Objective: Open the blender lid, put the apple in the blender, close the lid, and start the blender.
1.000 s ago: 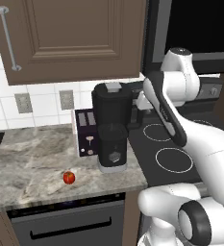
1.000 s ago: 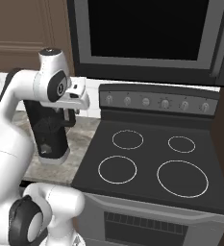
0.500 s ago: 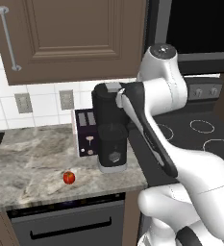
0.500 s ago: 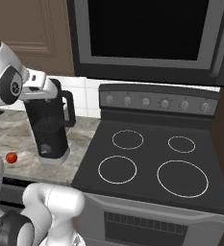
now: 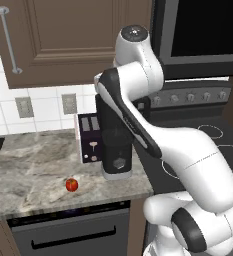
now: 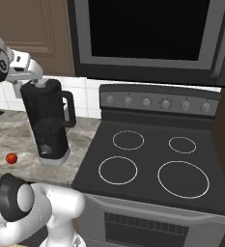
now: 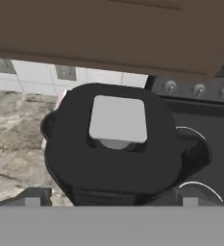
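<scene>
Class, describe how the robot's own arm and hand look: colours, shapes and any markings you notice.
The arm is built of smooth, glossy white rounded segments joined by dark grey round joints, with a grey disc cap on its top joint. The hand ends in two small dark fingertips. No cables are visible, but there is a small marking on the dark wrist joint.

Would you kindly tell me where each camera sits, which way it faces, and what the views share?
Left base view: behind the arm on its left, facing the counter; the white arm crosses the blender, with the apple and toaster beside it.
Right base view: behind on its right, facing the stove; the arm stands at the left edge.
Hand view: above the blender lid, looking down; dark fingertips at the bottom.
Both base views share blender and apple.
</scene>
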